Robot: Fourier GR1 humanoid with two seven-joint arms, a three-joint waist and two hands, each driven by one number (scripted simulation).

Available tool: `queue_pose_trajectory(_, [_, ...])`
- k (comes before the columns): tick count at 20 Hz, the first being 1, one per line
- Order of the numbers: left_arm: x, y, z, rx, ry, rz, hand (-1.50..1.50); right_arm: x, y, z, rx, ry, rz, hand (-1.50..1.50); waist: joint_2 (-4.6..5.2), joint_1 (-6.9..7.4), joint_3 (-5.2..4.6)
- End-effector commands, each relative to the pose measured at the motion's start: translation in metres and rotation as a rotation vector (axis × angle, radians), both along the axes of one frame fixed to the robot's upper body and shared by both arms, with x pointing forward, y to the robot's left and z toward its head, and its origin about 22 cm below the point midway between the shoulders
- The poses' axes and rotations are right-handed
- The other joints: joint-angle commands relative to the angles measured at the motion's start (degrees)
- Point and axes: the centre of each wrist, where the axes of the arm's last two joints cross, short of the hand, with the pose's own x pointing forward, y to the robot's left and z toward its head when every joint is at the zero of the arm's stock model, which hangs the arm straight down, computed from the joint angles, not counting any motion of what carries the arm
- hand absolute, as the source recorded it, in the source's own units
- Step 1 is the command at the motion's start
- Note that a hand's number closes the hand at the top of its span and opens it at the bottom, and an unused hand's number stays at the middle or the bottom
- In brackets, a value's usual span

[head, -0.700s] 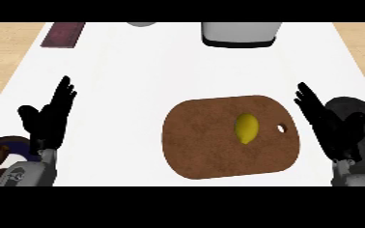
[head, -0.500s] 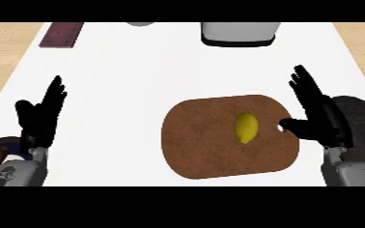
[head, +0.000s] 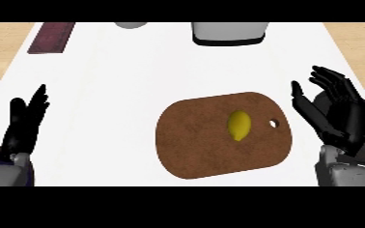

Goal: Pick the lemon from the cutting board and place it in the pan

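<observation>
Poised with fingers spread, right hand (head: 335, 111) just right of the cutting board (head: 206, 145), ready for the lemon (head: 239, 125).

Bright, even light; white counter (head: 143, 77) nearly washed out; no clear shadows or glare; black hands lack detail.

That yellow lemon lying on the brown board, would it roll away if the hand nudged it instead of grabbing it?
Probably, somewhat. The lemon is rounded and lies on its side on the flat cutting board, so a sideways nudge would likely roll it. Its oval shape suggests a wobbly, curving roll. It looks smooth, so it may slip unless the right hand, open beside the board, curls well round it.
</observation>
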Motion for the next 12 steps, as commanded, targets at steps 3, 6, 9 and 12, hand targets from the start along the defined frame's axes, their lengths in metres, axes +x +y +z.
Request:
queue_pose_trajectory(3, [0.001, 0.016, 0.007, -0.003, 0.041, -0.026, 0.0, -0.05, 0.071, -0.018, -0.052, -0.144, -0.093, -1.5, 0.31, 1.73, 0.07])
queue_pose_trajectory(6, [0.015, 0.0, 0.013, 0.02, 0.013, -0.008, 0.0, -0.068, 0.073, 0.007, -0.156, -0.054, -0.071, -1.5, 0.29, 1.5, -0.04])
queue_pose_trajectory(9, [0.002, 0.0, 0.01, 0.012, 0.021, -0.028, 0.0, -0.074, 0.052, 0.022, -0.27, 0.071, -0.067, -1.5, 0.25, 1.96, -0.06])
queue_pose_trajectory(12, [0.006, -0.003, 0.006, 0.023, 0.029, -0.035, 0.0, -0.069, 0.05, 0.019, -0.39, 0.266, -0.045, -1.5, 0.57, 2.19, -0.38])
